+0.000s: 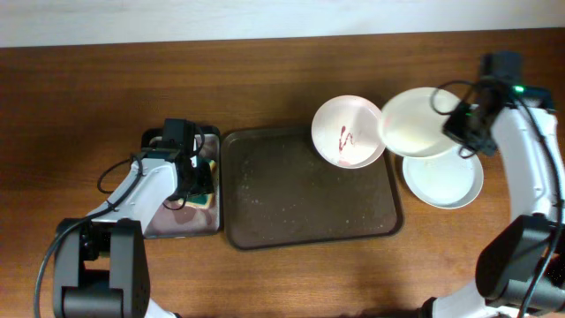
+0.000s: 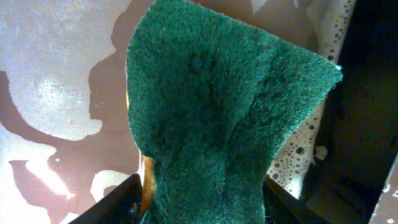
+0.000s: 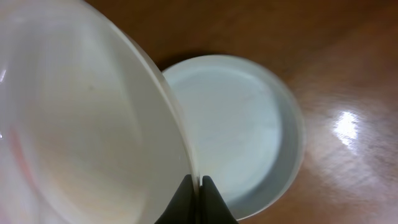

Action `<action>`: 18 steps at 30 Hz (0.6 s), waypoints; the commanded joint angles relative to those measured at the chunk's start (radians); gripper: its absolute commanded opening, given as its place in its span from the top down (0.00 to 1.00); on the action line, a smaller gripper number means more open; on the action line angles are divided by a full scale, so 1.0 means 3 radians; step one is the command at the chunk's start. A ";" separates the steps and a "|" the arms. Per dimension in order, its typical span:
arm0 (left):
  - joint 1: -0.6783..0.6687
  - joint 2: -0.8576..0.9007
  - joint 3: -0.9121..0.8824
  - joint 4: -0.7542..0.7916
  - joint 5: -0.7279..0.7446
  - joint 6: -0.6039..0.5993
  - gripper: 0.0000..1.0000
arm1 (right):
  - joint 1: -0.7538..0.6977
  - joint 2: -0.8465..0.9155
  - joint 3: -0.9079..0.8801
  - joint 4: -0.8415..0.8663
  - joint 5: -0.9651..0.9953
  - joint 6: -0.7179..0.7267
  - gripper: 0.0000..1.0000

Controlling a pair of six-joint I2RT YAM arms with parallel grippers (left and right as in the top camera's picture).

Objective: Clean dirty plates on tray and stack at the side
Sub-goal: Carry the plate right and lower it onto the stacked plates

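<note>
The dark brown tray (image 1: 291,199) lies mid-table. A white plate with red sauce streaks (image 1: 349,131) sits at its far right corner, partly over the rim. My right gripper (image 1: 461,124) is shut on the rim of a clean-looking white plate (image 1: 417,122) and holds it tilted above the pale mint-green plate (image 1: 446,181), which rests on the table right of the tray. In the right wrist view the jaws (image 3: 199,186) pinch the white plate's edge (image 3: 81,124), with the mint plate (image 3: 249,124) below. My left gripper (image 2: 202,199) has a green sponge (image 2: 224,106) between its jaws.
A smaller grey metal tray (image 1: 181,230) sits left of the brown tray, with my left gripper (image 1: 196,187) and the sponge over it. Its wet, foamy surface (image 2: 56,74) shows in the left wrist view. Bare wooden table lies in front and behind.
</note>
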 commanded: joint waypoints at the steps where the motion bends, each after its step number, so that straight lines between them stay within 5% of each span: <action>1: 0.0027 -0.0019 -0.0028 -0.0014 -0.0046 0.0017 0.45 | -0.0313 -0.0103 -0.0230 -0.0018 -0.0099 0.0029 0.96; 11: 0.0027 -0.0019 -0.0028 -0.0011 -0.0046 0.0017 0.45 | -0.0632 -0.0095 -0.0763 0.0184 -0.0121 0.0018 0.94; 13: 0.0027 -0.0019 -0.0028 -0.0015 -0.0046 0.0017 0.44 | -0.0632 -0.0094 -0.0777 0.0198 -0.0280 0.0018 0.59; 14: 0.0027 -0.0019 -0.0028 -0.0015 -0.0046 0.0017 0.45 | -0.0629 -0.0094 -0.0777 0.0191 -0.0420 0.0014 0.49; 18: 0.0027 -0.0019 -0.0028 -0.0013 -0.0046 0.0017 0.44 | -0.0629 -0.0094 -0.0777 0.0093 -0.0888 -0.0098 0.47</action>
